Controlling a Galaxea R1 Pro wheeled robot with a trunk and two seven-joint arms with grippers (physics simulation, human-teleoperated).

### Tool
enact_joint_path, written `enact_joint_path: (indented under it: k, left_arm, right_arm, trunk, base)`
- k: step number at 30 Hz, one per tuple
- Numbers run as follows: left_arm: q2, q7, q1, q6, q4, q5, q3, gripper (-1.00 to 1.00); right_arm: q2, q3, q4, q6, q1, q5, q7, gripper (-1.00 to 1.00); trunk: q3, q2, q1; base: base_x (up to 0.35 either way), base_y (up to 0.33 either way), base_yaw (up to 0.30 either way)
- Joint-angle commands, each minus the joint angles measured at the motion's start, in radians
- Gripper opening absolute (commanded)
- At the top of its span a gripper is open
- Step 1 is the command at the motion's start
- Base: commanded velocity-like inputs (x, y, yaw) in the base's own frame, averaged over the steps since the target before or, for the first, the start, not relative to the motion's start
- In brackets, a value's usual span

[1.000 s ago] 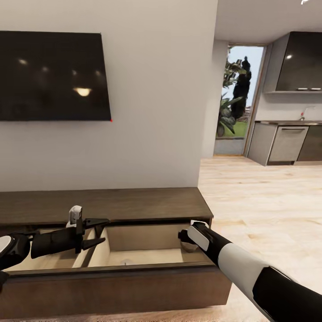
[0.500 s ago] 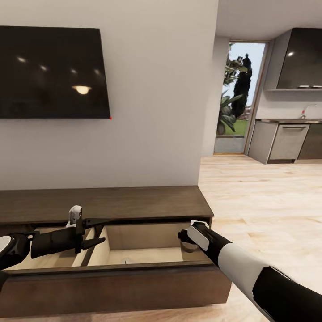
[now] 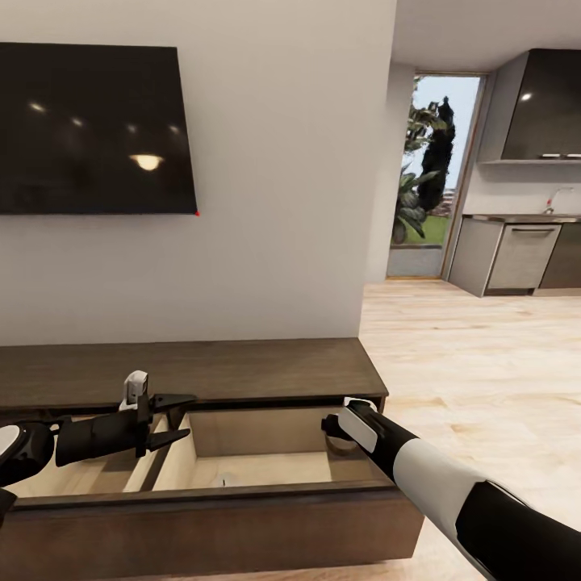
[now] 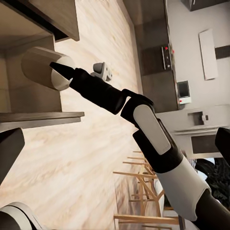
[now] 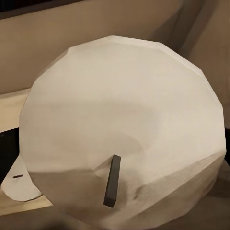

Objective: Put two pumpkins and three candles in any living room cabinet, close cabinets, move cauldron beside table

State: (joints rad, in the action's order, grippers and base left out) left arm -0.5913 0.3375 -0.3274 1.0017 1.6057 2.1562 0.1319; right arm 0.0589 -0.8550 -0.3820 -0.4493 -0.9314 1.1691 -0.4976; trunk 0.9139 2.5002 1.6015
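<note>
The dark brown cabinet [image 3: 242, 367] stands under the wall TV with its drawer [image 3: 210, 524] pulled out, pale wood inside. My right gripper [image 4: 56, 72] reaches into the drawer's right end, shut on a beige candle [image 4: 40, 67]; the same candle [image 5: 124, 124] and its dark wick loom close in the right wrist view. A second candle [image 5: 19, 184] lies on the drawer floor beyond it, and its pale top [image 3: 228, 480] peeks over the drawer front. My left gripper [image 3: 181, 418] hovers open and empty over the drawer's divider.
A black TV [image 3: 89, 129] hangs above the cabinet. Light wooden floor [image 3: 484, 363] opens to the right toward grey kitchen units [image 3: 516, 258] and a glass door [image 3: 428, 177]. Wooden chairs [image 4: 139, 191] stand behind me.
The head view has drifted slightly, showing a little more of the drawer front. Both arms keep the same pose, and the right gripper still holds the candle.
</note>
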Motion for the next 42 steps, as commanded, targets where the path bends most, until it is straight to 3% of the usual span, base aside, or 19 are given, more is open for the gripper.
enact_joint_path:
  k: [1,5,26,42]
  left_arm:
    - [0.000,0.009,-0.001,0.000,0.000,0.011,0.001,1.00]
    - [-0.001,0.009,-0.001,0.000,0.000,0.010,0.000,1.00]
    - [0.000,0.009,-0.001,0.000,0.000,0.010,0.000,1.00]
    - [-0.001,0.009,-0.001,0.000,0.000,0.010,-0.001,1.00]
  right_arm:
    - [-0.001,-0.007,-0.001,-0.002,-0.001,0.008,-0.008,-1.00]
    - [0.000,-0.007,-0.001,-0.002,-0.001,0.008,-0.007,-1.00]
    - [0.000,-0.007,-0.001,-0.002,-0.001,0.007,-0.007,-1.00]
    - [0.000,-0.007,-0.001,-0.002,-0.001,0.007,-0.007,-1.00]
  trunk:
    - [0.001,0.001,0.000]
    - [0.001,0.001,0.000]
    - [0.082,0.005,0.009]
    - [0.082,0.005,0.009]
  base:
    - [0.009,0.000,0.000]
    - [0.002,0.000,0.000]
    - [0.000,0.000,0.000]
    - [0.000,0.000,0.000]
